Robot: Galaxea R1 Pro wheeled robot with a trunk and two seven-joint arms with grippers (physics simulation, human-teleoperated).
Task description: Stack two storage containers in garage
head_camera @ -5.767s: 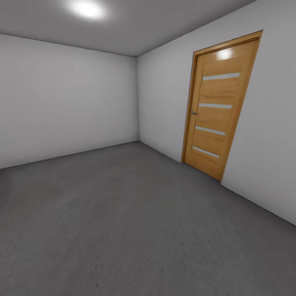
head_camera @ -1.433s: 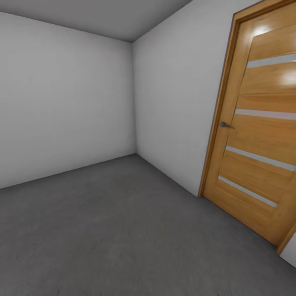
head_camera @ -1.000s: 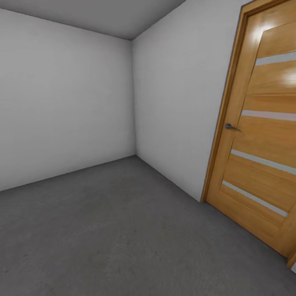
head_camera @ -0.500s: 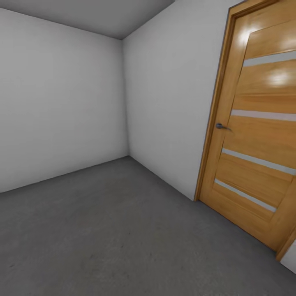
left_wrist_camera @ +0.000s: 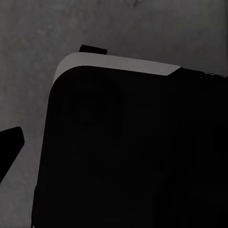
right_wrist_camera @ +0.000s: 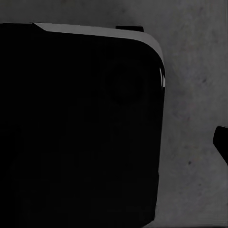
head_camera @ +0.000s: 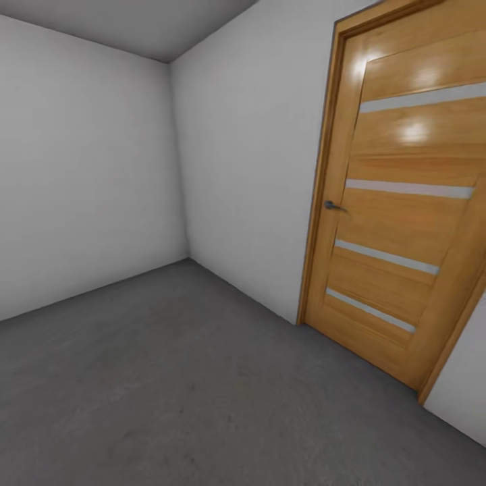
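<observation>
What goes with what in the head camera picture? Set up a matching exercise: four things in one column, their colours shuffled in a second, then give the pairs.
Things:
1. door
2. floor
3. door handle
4. walls

Colours:
A. pale grey, plain
B. warm orange-brown wood with pale horizontal strips
C. dark metal
D. dark grey, speckled

Pairs: 1-B, 2-D, 3-C, 4-A
</observation>
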